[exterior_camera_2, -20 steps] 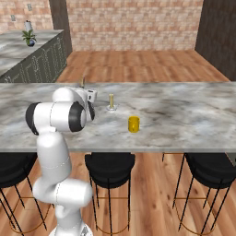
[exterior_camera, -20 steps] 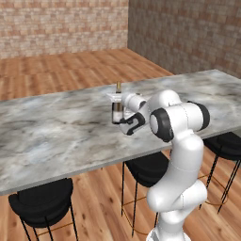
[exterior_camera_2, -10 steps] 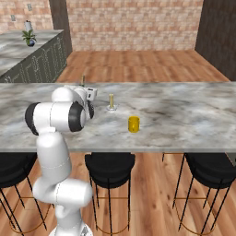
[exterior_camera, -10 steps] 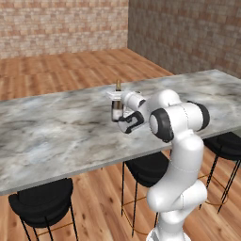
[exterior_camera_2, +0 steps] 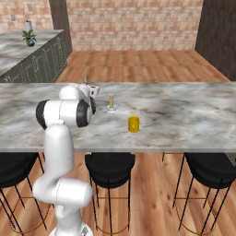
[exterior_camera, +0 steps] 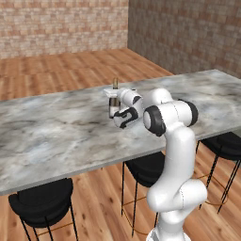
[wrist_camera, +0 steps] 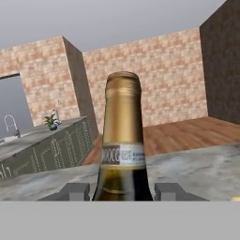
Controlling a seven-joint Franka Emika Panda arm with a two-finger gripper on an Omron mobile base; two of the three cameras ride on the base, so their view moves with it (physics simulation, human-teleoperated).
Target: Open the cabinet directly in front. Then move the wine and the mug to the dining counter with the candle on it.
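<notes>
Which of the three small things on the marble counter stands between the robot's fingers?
The wine: its golden neck rises between the two fingers. The candle and the yellow mug stand free, farther along the dining counter.

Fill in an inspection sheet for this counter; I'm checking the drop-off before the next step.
Surface: marble counter, bare around the items.
Job's things: wine upright between the jaws; mug and candle standing on the counter, apart.
Clutter: nothing seen.
Grippers: gripper shut on the wine.
Cables: nothing seen.
Surroundings: black stools under the counter, brick walls, wood floor, green cabinets with a plant.
</notes>
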